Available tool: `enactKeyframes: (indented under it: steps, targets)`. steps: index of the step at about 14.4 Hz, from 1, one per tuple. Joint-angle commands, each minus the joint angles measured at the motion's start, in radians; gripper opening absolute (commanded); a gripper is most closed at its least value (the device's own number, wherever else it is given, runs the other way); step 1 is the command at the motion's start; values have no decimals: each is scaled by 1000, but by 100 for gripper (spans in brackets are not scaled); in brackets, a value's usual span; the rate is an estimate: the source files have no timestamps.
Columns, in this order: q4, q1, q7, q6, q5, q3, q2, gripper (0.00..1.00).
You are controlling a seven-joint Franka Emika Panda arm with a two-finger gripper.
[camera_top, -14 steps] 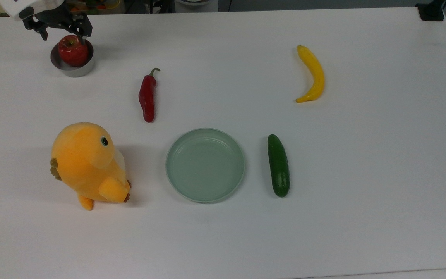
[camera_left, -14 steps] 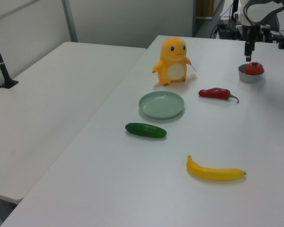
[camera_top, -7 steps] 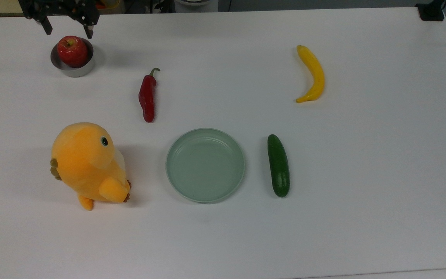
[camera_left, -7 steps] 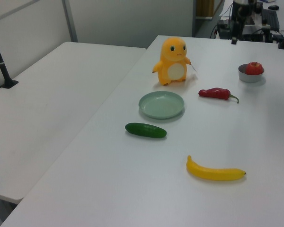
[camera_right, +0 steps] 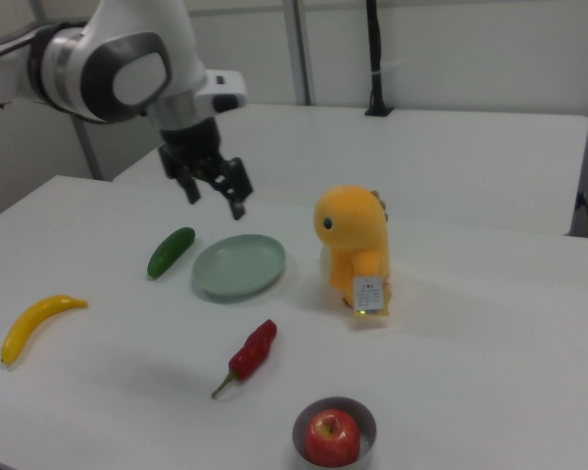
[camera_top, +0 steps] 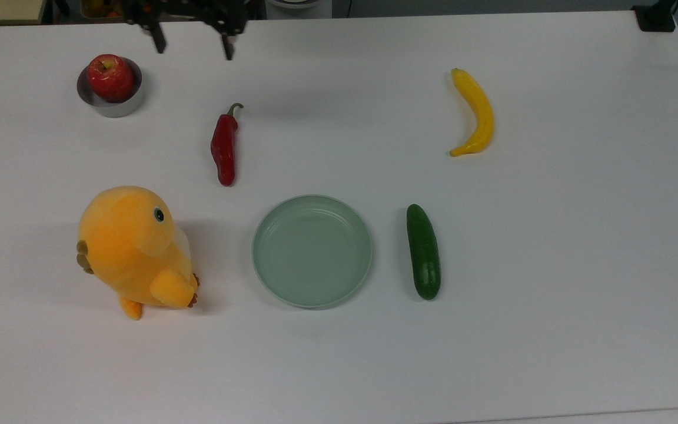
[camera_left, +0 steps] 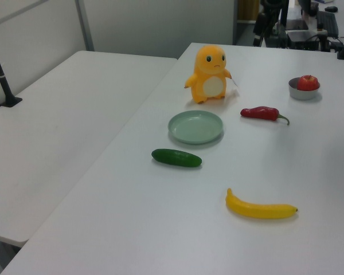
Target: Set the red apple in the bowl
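Empty and spread wide, the claw (camera_top: pixel 192 44) hangs at the far edge of the table (camera_top: pixel 551 235) in the top view, well right of the apple (camera_top: pixel 110 77) sitting in the bowl (camera_top: pixel 109 103). In the right view's near foreground the apple (camera_right: pixel 332 437) fills the bowl (camera_right: pixel 334 431) while the claw (camera_right: pixel 214 191) hovers far off, so the placing looks done and the next move only calls for keeping clear.

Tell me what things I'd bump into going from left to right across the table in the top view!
Red apple sitting in the bowl → orange plush toy → red chili pepper → pale green dish → cucumber → banana.
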Motion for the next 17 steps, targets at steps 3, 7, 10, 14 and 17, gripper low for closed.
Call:
enactKeyframes:
  steps: [3, 7, 10, 14, 17]
  targets:
    - [39, -1, 114, -75, 16, 172, 17, 100]
    - [42, 0, 103, -64, 16, 201, 51, 100]
    - [42, 13, 100, -75, 14, 201, 54, 100]
    - [42, 5, 100, -75, 14, 200, 55, 100]
    - [51, 0, 105, -75, 14, 186, 54, 100]
